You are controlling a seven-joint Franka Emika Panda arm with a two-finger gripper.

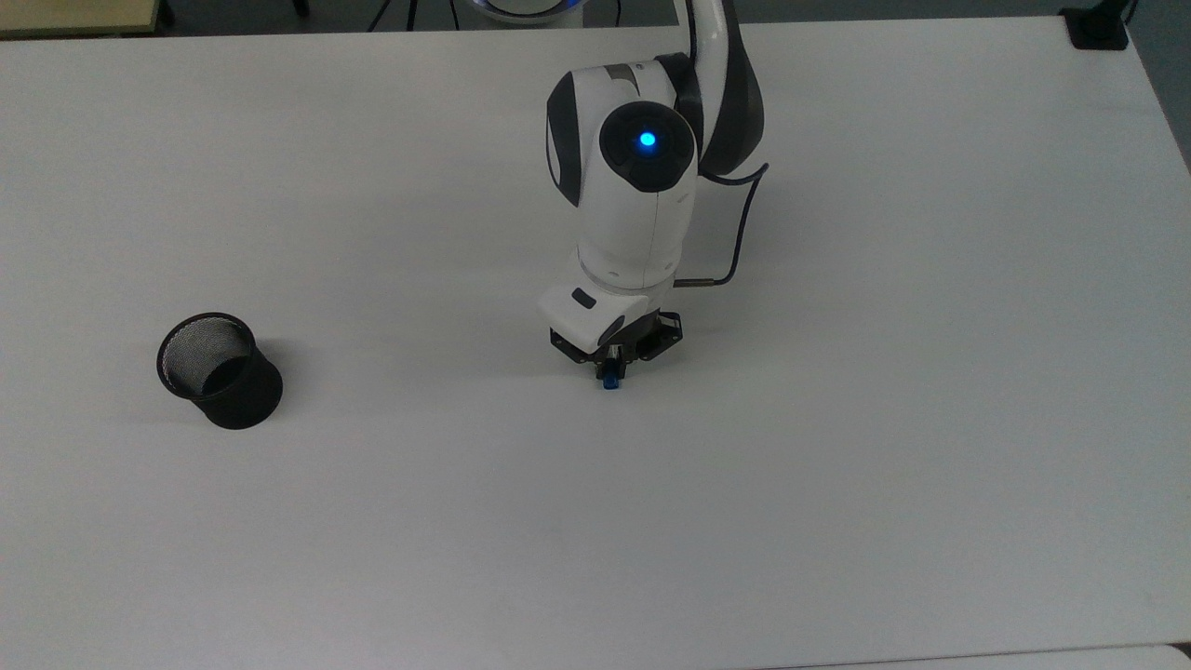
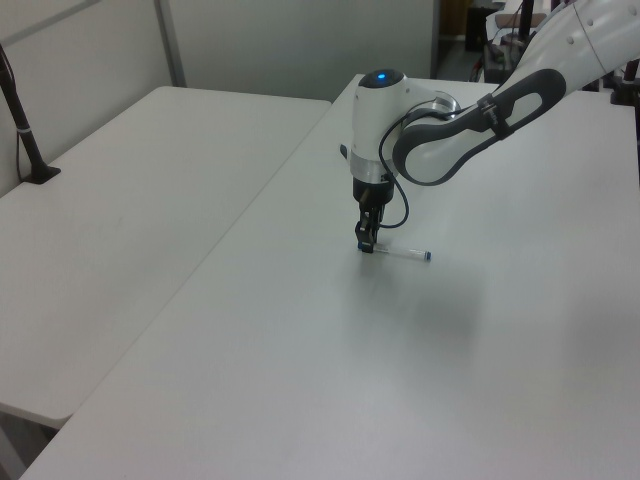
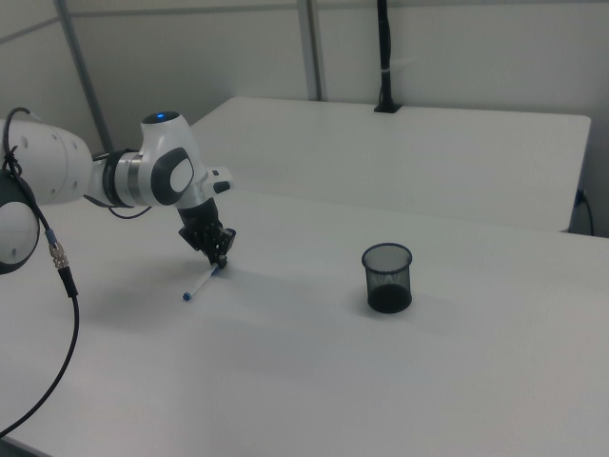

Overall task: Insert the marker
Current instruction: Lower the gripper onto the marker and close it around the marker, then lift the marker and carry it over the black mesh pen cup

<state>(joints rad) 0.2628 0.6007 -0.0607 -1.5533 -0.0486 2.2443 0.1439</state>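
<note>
The marker (image 2: 402,253) lies flat on the white table (image 1: 837,465), a slim white barrel with blue at both ends. My gripper (image 1: 611,368) points straight down at the end nearest the top view's bottom. Its fingers are drawn in against the blue cap (image 1: 609,381). In the right view the gripper (image 3: 221,259) stands on the marker's upper end and the rest of the marker (image 3: 200,284) runs down-left to a blue tip. The left view has the gripper (image 2: 365,243) at the marker's left end. The black mesh cup (image 1: 220,370) stands upright, far off toward the top view's left.
The mesh cup (image 3: 387,278) is well to the right of the gripper in the right view. A second white table (image 2: 120,220) adjoins this one across a narrow gap. A black cable (image 1: 735,233) hangs beside the wrist. Black posts (image 3: 383,57) stand at the far table's edge.
</note>
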